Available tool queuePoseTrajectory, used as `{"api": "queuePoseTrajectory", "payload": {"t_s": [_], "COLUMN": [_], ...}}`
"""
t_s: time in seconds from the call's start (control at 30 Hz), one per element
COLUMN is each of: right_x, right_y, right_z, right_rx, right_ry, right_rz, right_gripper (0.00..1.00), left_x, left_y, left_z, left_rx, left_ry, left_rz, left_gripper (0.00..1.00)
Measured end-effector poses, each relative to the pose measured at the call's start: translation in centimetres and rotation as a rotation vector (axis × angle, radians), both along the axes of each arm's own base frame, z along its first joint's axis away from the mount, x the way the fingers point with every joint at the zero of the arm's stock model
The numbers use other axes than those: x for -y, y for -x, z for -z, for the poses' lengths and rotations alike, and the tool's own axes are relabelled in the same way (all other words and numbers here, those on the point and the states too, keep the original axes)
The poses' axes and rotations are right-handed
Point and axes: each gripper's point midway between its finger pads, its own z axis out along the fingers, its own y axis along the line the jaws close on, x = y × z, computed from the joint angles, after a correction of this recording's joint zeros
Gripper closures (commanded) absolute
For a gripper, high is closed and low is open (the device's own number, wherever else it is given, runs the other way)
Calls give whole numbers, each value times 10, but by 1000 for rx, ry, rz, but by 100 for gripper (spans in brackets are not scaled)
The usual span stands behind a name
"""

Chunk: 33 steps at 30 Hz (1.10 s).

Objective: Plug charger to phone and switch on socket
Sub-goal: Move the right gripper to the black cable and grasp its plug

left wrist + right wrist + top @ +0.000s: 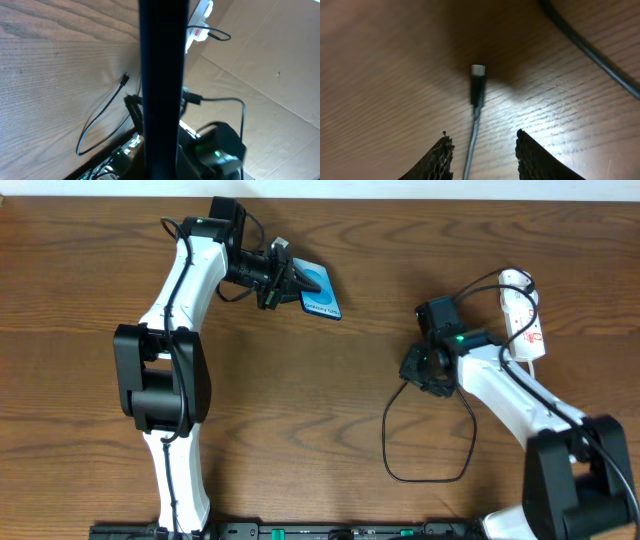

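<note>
Left gripper (290,282) is clamped tight on the phone (322,293), holding it by its left end over the far middle part of the wooden table (330,410). The blue screen faces the overhead camera. In the left wrist view we see the phone (162,75) only edge-on, a dark vertical bar through mid-frame that hides this gripper's own pads. We can't tell if the phone's free end touches the table.

Right gripper (425,368) is down at the table on the right half, well apart from the phone. In the right wrist view its two fingers (439,160) stand partly open. The charger (474,135) runs up between them, nearer the frame-left pad, with a gap showing on both sides, so it has hold of nothing. The connector tip (478,75) lies flat on the table just beyond the fingertips, its metal end pointing away from the gripper.

From overhead, the rest of the charger (430,478) forms a big loop on the table toward the near edge. The power strip (524,325) lies at the far right, just beside the right arm, white with red markings. A thin black cable curls by it, and we can't tell where it plugs in. We can't tell the switch position from any view. The charger is not yet in the phone
</note>
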Motion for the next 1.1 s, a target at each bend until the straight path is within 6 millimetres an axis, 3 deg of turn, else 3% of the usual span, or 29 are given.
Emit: {"api": "queuePoseTrajectory", "payload": {"t_s": [0.1,0.17,0.83,1.1], "right_x": [0,0,0,-1], "right_y": [3,3,-8,-12], "right_z": [23,27,27,27], "right_rx": [-58,-65,-16,2], "right_ry": [8,6,10,2], "right_rz": [24,28,53,62], "right_gripper": [61,60,73,84], "left_x": [0,0,0,0], "left_y": [0,0,0,0], "left_z": [0,0,0,0], "left_rx": [0,0,0,0], "left_ry": [0,0,0,0], "left_rz": [0,0,0,0], "left_gripper": [93,93,93,93]}}
